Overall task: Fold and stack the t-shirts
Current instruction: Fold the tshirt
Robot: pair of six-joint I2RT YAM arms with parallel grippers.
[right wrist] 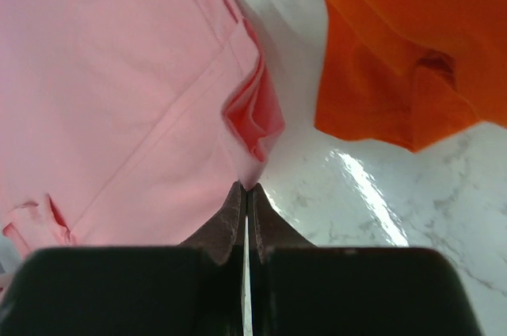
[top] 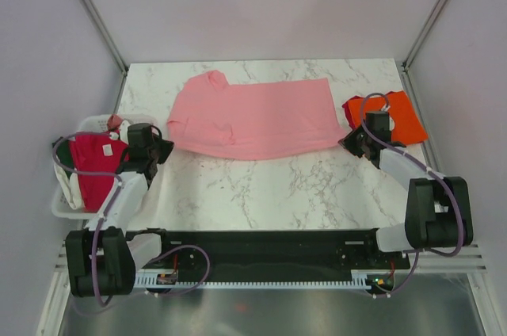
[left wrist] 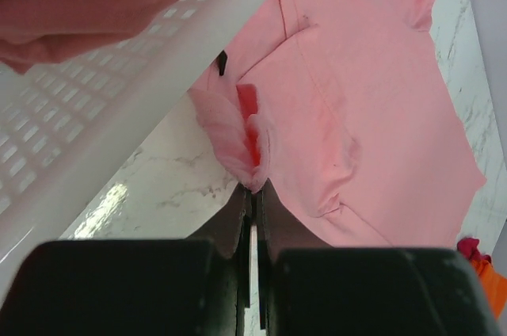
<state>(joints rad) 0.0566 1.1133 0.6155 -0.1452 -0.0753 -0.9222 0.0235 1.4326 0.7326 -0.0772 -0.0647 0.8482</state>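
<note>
A light pink t-shirt (top: pixel 253 118) lies spread flat across the middle of the marble table (top: pixel 277 193). My left gripper (top: pixel 166 148) is shut on its near left corner; in the left wrist view the cloth (left wrist: pixel 372 98) bunches up at the gripper (left wrist: pixel 253 189). My right gripper (top: pixel 347 141) is shut on the near right corner, where the pink shirt (right wrist: pixel 103 74) folds over itself just ahead of the gripper (right wrist: pixel 247 187). A bright orange t-shirt (top: pixel 400 118) lies folded at the right, just behind the right gripper; the right wrist view shows it (right wrist: pixel 396 35) at upper right.
A white plastic basket (top: pixel 89 123) stands at the table's left edge, right beside my left gripper, with its lattice wall (left wrist: pixel 119 114) close by. It holds a crimson-red shirt (top: pixel 95 166), a cream one (top: pixel 74 189) and some dark green cloth (top: pixel 62 152). Grey walls enclose the table.
</note>
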